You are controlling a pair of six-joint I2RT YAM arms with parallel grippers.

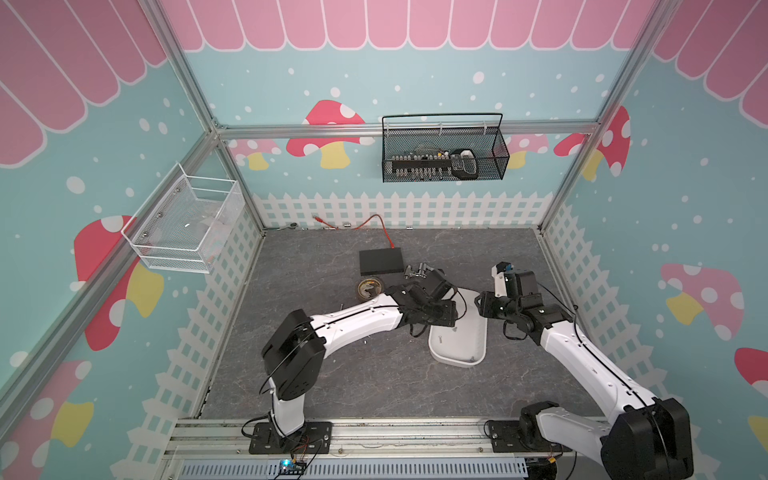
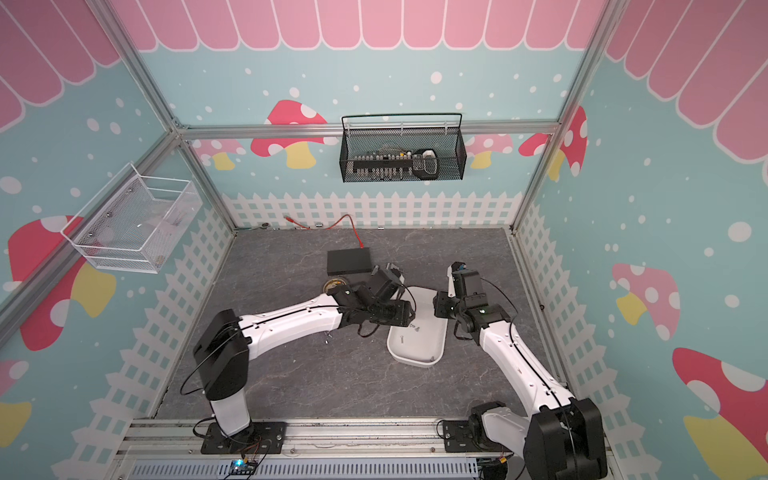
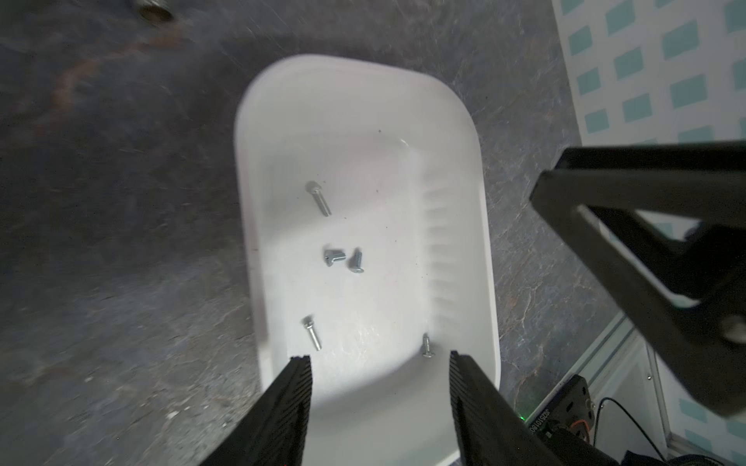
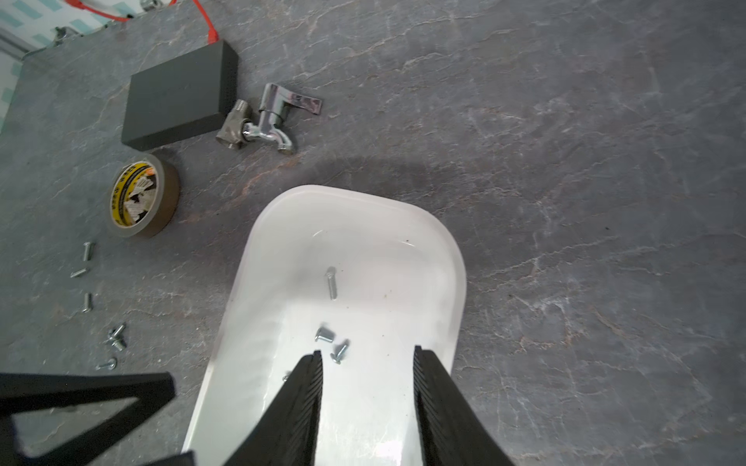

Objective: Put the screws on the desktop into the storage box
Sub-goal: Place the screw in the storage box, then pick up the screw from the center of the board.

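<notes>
Counter: the dark grey, stone-patterned counter [image 1: 374, 386] fills the lower middle of the frame in both top views.
Storage box: the white, rounded-rectangular plastic storage box [image 1: 459, 351] sits a little right of centre in both top views. It lies between the two arms' wrists, and its upper end is only partly hidden beneath them.
Screws already in: from the left wrist view I count five small silver screws [image 3: 319, 197] lying loose on the box floor. Two short ones almost touch near the middle.
Screws still out: about six loose screws [image 4: 86, 250] lie scattered on bare counter off the box's long side, near a brown tape roll with a yellow label [image 4: 141, 197]. In a top view a couple show as specks [image 2: 327, 341] just left of the box, below the left forearm.
Left end effector: the left end effector [image 3: 379, 357] hangs over the box with its fingers spread wide and nothing between them. One screw lies on the box floor just inside a fingertip [image 3: 458, 359].
Right end effector: the right end effector [image 4: 367, 351] is also above the box, its fingers parted at a middling width and empty. The two short screws lie on the floor right by its tips.
Other things: a flat black box [image 4: 177, 97] and a chrome faucet piece [image 4: 266, 121] lie past the storage box's far end, clear of it.
</notes>
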